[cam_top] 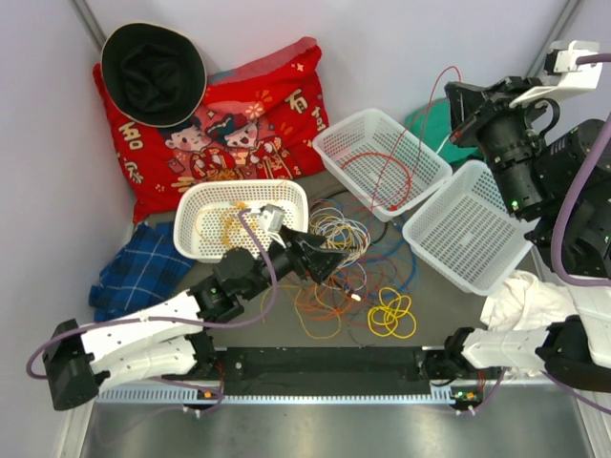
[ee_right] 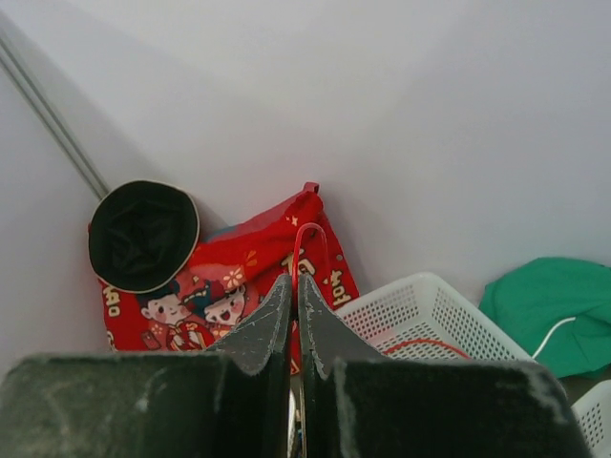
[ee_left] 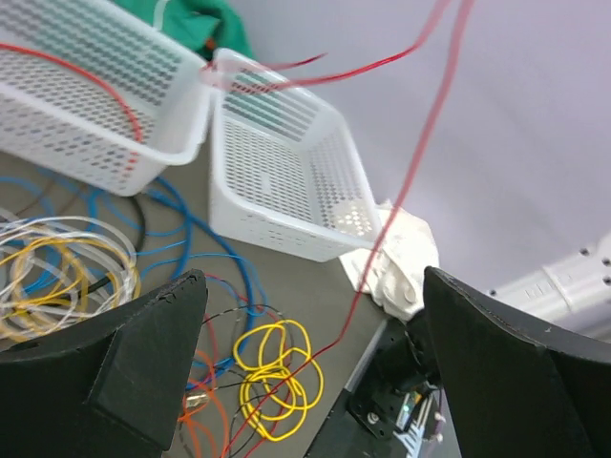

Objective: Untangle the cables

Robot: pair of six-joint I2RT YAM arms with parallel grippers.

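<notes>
The cables lie in a tangled pile (cam_top: 348, 277) at the table's middle: a yellow coil (cam_top: 391, 313), orange loops (cam_top: 320, 307), blue wires (cam_top: 393, 253) and a grey-white coil (cam_top: 334, 229). My left gripper (cam_top: 326, 263) is open and empty, well above the pile. In the left wrist view (ee_left: 315, 372) the yellow coil (ee_left: 277, 377) lies between its fingers. My right gripper (cam_top: 454, 95) is raised high at the right, shut on a red cable (cam_top: 420, 124) that hangs down to the pile. The right wrist view (ee_right: 294, 281) shows the red loop (ee_right: 310, 234) pinched at its fingertips.
Three white baskets stand at the back: the left one (cam_top: 239, 187) holds a yellow-orange wire, the middle one (cam_top: 329, 143) a red cable, the right one (cam_top: 468, 229) nothing. A red pillow (cam_top: 239, 124), black hat (cam_top: 153, 72), blue plaid cloth (cam_top: 138, 267), green cloth (cam_top: 430, 122) and white cloth (cam_top: 520, 296) lie around.
</notes>
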